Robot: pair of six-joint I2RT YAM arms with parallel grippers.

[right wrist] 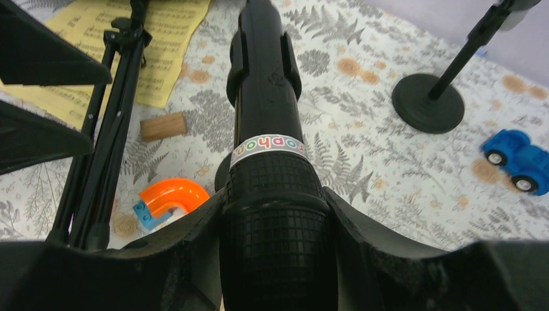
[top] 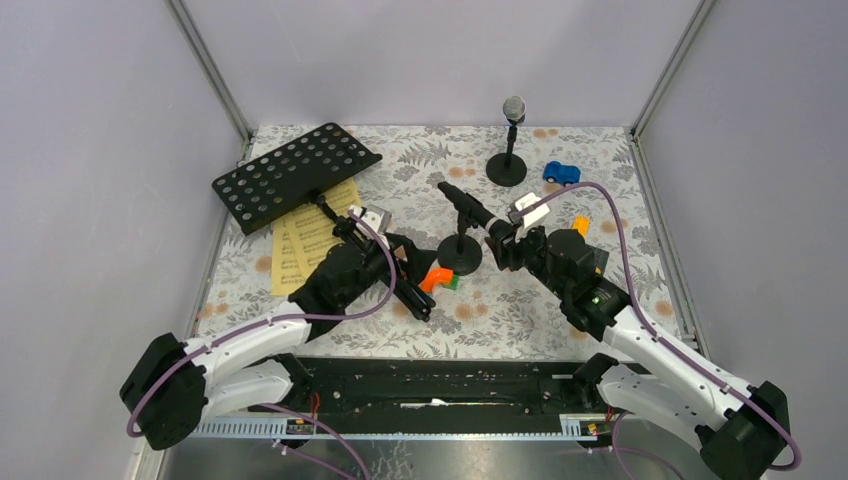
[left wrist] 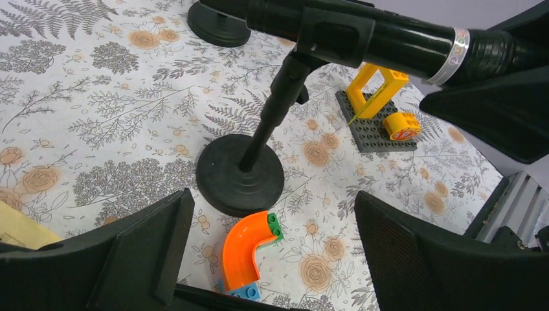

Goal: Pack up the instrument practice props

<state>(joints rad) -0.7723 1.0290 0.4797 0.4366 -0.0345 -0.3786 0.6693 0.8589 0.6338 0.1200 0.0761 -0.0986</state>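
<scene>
The right gripper (right wrist: 275,220) is clamping the mesh head of the black cylindrical microphone (right wrist: 265,84), its jaws partly closed around it. The microphone is sitting tilted in the clip of the short black round-based mic holder (left wrist: 241,175). The left gripper (left wrist: 272,220) is hovering just beside that holder, its jaws spread wide and gripping nothing. The orange curved plastic toy block (left wrist: 245,249) is lying just beside the holder's base. The black perforated music rack (top: 290,175) and the yellow sheet-music pages (top: 305,245) are lying to the holder's left, well apart from it.
</scene>
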